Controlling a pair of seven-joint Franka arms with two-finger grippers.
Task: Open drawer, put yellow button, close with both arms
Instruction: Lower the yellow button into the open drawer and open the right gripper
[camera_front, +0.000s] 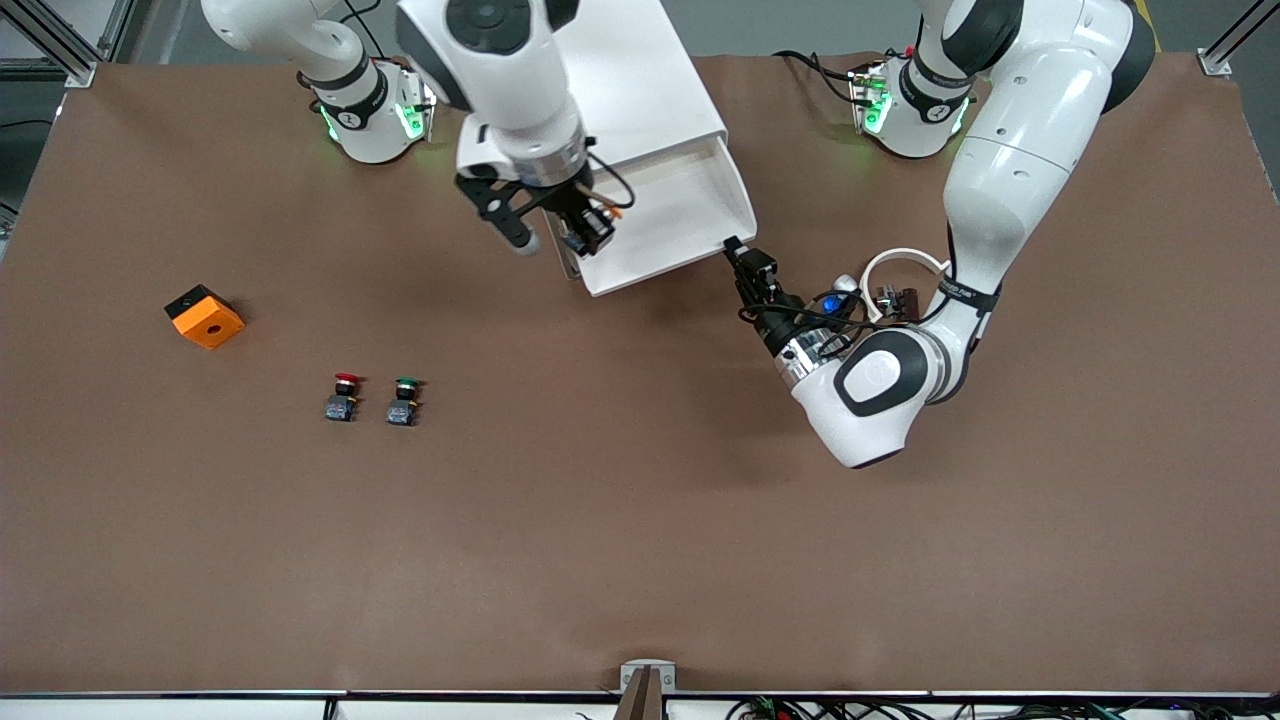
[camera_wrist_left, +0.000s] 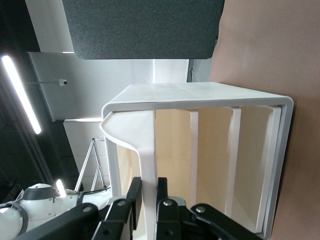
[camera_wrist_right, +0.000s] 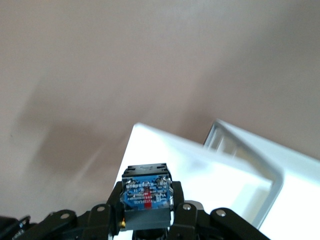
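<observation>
Right wrist view shows the yellow button (camera_wrist_right: 145, 197), blue-and-black body up, clamped in the right gripper (camera_wrist_right: 146, 210) over the pulled-out drawer (camera_front: 668, 215), the top one of the white cabinet (camera_front: 640, 75). At the drawer's corner toward the left arm's end, the left gripper (camera_wrist_left: 148, 200) has its fingers slightly apart and opening, one on each side of the drawer's front lip. Nearer the front camera on the brown table (camera_front: 640, 560) stand a red button (camera_front: 343, 396) and a green button (camera_front: 403, 400) side by side, with an orange block (camera_front: 204, 316) toward the right arm's end
</observation>
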